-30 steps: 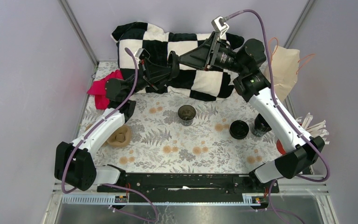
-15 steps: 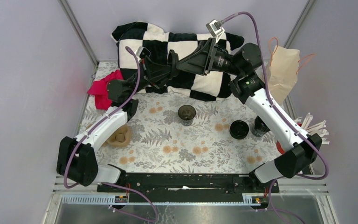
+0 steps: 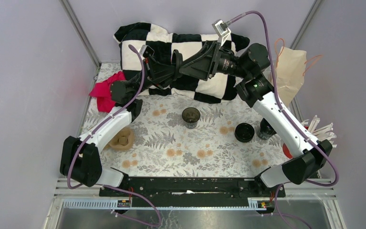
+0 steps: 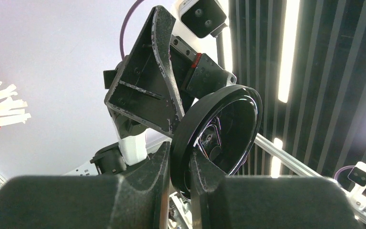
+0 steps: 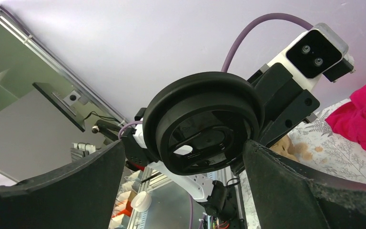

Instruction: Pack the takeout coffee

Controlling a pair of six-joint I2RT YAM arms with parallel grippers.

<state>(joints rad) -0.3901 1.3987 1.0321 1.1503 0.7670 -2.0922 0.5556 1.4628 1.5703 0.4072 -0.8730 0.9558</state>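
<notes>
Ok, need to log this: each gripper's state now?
Left gripper: closed, pinching the black lid by its rim.
Right gripper: open, straddling the lid.

**Arms, seen from above and from the wrists.** The left arm [image 3: 106,132] and right arm [image 3: 277,114] are built of white links joined by black housings. White lights are seen at upper right. A purple cable [image 3: 266,33] is run along each arm to a wrist camera [image 5: 317,47], a white block with a black two-lens face. Both arms are mounted on a black rail [image 3: 186,185] at lower centre. The left gripper [image 4: 178,157] and right gripper [image 5: 183,148] are moulded in grainy matt black. A small red part [image 4: 198,58] is carried on the latter.
</notes>
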